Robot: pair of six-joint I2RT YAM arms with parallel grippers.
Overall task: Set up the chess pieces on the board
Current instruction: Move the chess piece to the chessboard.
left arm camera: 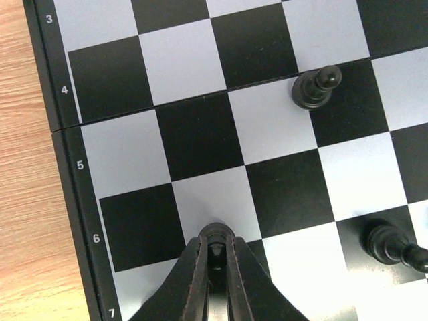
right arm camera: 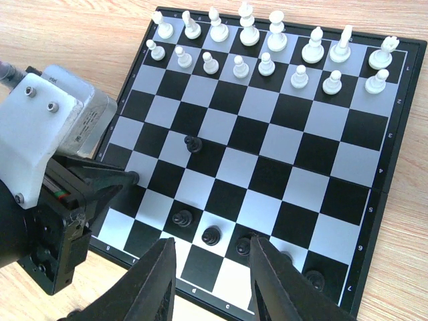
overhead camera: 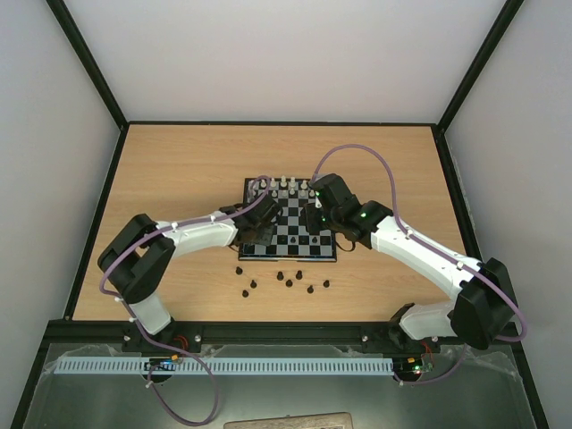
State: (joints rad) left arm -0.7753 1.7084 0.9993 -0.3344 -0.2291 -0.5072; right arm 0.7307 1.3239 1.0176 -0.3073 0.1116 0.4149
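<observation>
Left gripper (left arm camera: 215,235) is pinched shut low over the board (left arm camera: 200,134) near its left edge, but I cannot tell whether a piece sits in the tips. Right gripper (right arm camera: 212,246) hovers part-open and empty over the near rows. A few black pieces (right arm camera: 193,144) stand on the board and more wait on the table (overhead camera: 179,179) in front, so we're mid-setup. Next comes a precise pinch on a loose piece (overhead camera: 289,282).

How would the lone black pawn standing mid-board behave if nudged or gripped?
The black pawn is probably very light: it is tiny beside the fingers. Upright on a small base, it may tip if nudged. Its rounded, glossy body could slip from a pinch.
</observation>
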